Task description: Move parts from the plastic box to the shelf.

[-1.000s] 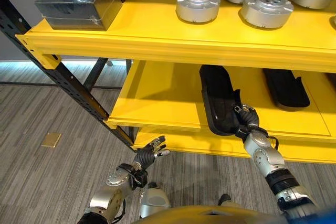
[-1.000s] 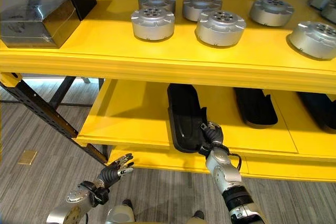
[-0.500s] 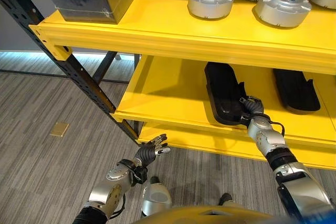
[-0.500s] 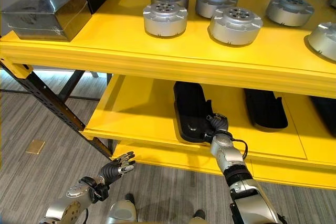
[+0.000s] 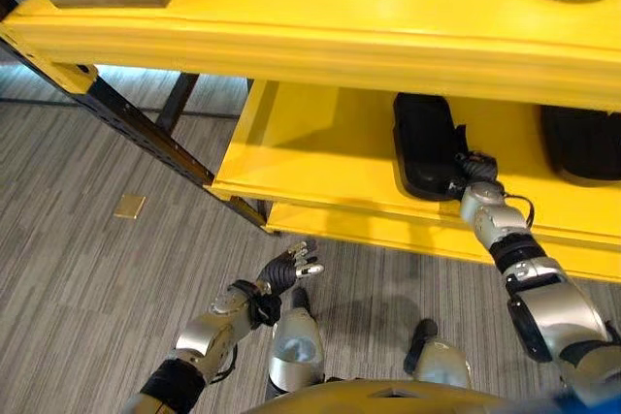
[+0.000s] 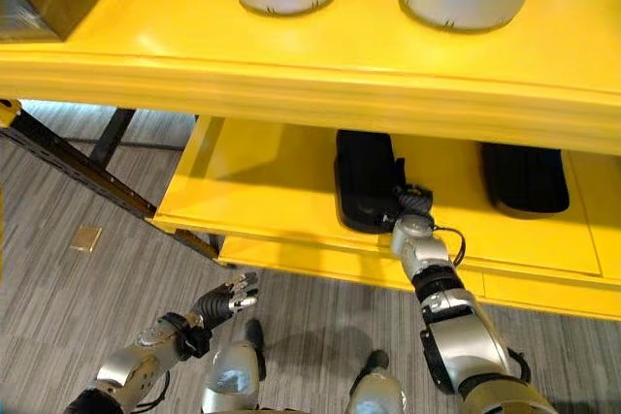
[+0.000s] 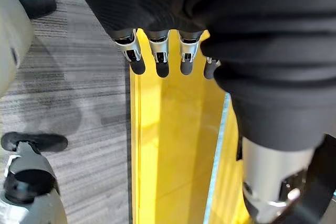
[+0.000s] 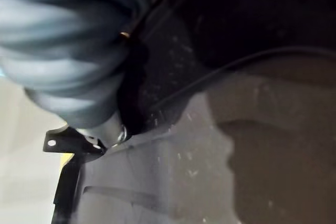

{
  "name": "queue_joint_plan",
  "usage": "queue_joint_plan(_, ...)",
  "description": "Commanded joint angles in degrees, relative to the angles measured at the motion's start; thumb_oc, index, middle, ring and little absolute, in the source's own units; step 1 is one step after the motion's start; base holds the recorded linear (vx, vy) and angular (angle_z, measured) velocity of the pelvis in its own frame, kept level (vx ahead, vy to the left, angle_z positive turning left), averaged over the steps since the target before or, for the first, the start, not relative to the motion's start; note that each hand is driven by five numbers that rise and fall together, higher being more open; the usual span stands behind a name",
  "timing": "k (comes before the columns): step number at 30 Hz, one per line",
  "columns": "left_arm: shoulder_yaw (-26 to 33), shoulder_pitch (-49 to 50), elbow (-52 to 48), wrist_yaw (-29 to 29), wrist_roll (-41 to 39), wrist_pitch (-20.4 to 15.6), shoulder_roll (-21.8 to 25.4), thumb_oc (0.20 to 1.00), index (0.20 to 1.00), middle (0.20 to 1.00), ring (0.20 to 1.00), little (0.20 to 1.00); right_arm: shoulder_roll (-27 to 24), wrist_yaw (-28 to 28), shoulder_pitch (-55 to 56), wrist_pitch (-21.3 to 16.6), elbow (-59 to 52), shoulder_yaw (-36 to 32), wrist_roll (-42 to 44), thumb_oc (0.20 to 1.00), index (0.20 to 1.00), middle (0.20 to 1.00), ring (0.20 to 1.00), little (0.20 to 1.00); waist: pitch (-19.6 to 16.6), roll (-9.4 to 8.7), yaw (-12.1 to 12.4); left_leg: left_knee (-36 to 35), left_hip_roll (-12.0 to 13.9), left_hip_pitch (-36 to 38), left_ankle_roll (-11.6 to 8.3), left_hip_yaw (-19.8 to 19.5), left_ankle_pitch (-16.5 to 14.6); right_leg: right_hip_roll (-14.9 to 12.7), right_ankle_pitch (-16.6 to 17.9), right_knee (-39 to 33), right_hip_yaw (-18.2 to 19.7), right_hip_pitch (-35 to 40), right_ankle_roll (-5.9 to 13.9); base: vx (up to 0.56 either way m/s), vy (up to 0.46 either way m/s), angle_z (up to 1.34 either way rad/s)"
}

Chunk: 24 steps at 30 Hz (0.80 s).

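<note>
The right hand rests against the black part on the lower shelf, to seat it (grip unclear). The left hand hangs open, holding nothing.

Lower shelf, 9 o'clock side: bare, open passage.
Black part, 3 o'clock: blocks there.
Upper shelf, 12 o'clock: limits headroom.

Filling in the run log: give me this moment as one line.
right hand at near end of black part, grip hidden | part on lower yellow shelf | left hand open, idle over floor
</note>
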Motion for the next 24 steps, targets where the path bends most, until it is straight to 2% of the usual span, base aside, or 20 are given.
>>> queue_joint_plan(1, -2.4, 1.8, -2.3, 1.5, -3.2, -4.1, 2.0, 1.0, 1.0, 1.0, 1.0, 1.0, -1.1, -0.8, -2.2, -3.4, 0.0, -1.3, 0.8, 0.2, 0.2, 0.2, 0.2, 0.2, -2.2, 0.01, 1.7, 1.1, 3.1, 1.7, 1.03, 1.6, 1.4, -3.3, -1.5, 5.1, -5.0, 0.8, 2.02, -0.04, 0.003, 0.02)
queue_joint_plan(8, -3.2, 0.5, -2.5, 2.0, -3.3, -3.8, 2.5, 1.0, 1.0, 1.0, 1.0, 1.0, -2.8, -1.6, -5.4, -3.8, 2.1, -0.7, -1.7, 0.2, 0.2, 0.2, 0.2, 0.2, -0.1, 0.57, 1.6, 2.4, 3.5, 0.0, 1.0, 1.8, 1.3, -4.5, -2.0, 7.9, -4.9, -1.8, 2.11, -0.02, 0.001, 0.01)
queue_joint_plan(24, -5.5, -1.9, -1.4, 2.3, -3.2, -3.4, 4.2, 1.0, 1.0, 1.0, 1.0, 1.0, -5.7, -3.7, -13.0, -5.5, 8.9, 2.0, -0.9, 0.2, 0.2, 0.2, 0.2, 0.2, 2.5, 2.1, 2.5, 4.1, 3.7, -2.7, 0.68, 1.2, 1.2, -7.1, -2.7, 11.9, -5.2, -5.5, 2.39, -0.01, -0.009, 0.01)
